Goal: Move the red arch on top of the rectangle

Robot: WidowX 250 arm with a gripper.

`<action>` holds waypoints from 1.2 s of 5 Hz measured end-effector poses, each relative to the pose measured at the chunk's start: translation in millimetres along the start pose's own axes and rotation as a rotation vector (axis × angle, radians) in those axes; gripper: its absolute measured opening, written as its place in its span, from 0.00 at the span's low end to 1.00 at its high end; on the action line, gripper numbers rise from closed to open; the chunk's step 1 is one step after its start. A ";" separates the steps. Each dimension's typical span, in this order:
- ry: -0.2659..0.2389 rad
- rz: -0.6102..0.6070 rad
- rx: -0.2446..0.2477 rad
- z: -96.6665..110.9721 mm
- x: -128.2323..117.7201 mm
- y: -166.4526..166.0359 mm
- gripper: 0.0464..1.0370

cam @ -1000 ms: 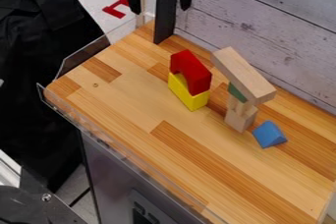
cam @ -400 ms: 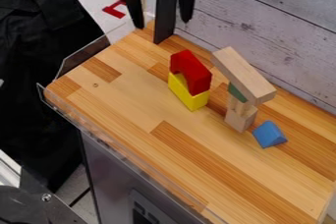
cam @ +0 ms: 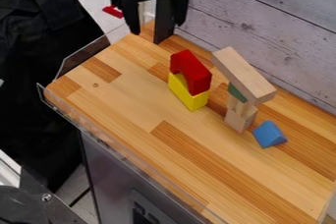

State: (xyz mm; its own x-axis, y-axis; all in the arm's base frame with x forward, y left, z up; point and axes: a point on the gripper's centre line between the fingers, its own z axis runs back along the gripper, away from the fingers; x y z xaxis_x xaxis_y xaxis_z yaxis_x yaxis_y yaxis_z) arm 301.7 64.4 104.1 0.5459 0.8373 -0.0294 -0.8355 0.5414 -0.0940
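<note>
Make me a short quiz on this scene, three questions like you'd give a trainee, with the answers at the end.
1. Multiple choice. What does the red arch stand on?
A) the blue block
B) the yellow block
C) the table itself

2. True or false: the pincer holds nothing, and its two fingers are apart.

3. Fill in the blank: the plank tops a stack of blocks, and the piece showing just below it is coloured ______.

Key: 1. B; 2. true; 3. green.
</note>
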 end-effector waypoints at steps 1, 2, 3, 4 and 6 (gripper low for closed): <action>0.011 0.010 0.027 -10.7 2.5 -4.2 0.96; 0.029 0.008 0.035 -19.1 -0.2 -8.1 0.96; 0.025 0.015 0.016 -18.3 1.7 -12.3 0.96; 0.032 0.027 0.018 -23.4 2.5 -13.3 0.96; 0.031 0.048 0.018 -27.5 7.4 -17.4 0.96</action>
State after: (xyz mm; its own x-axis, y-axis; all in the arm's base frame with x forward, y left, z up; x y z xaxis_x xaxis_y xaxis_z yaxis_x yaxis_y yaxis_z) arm 322.0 59.0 78.1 0.5069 0.8596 -0.0638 -0.8614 0.5024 -0.0743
